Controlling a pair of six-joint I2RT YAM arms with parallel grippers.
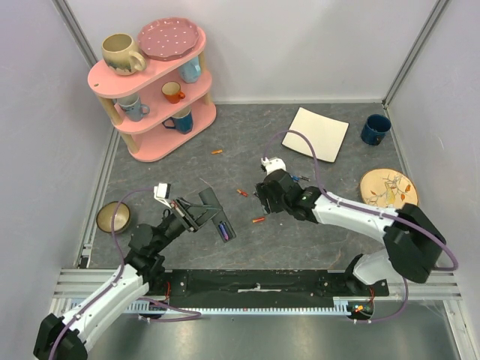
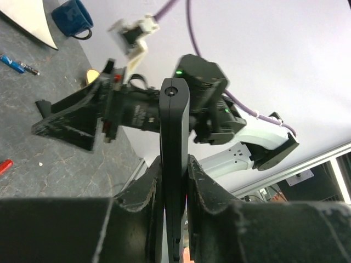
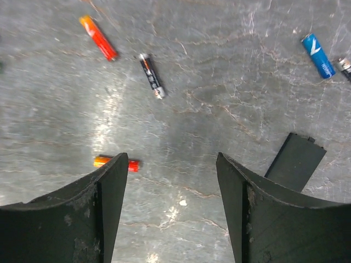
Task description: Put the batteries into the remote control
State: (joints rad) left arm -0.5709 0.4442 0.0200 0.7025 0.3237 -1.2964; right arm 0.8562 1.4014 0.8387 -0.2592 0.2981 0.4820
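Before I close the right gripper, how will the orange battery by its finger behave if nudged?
The orange battery is a smooth cylinder lying flat on the table, so it will probably roll if bumped. It looks rigid and light; the open right gripper should lift it easily.

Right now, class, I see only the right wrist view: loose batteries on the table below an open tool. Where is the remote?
Observer: The left tool is shut on the remote, holding it on edge.
Operator: Is anything loaded in it?
Observer: From above, a purple battery seems to lie in its recess.
Operator: Which side of my tool is it on?
Observer: The remote is to the left of the right tool, apart from it.
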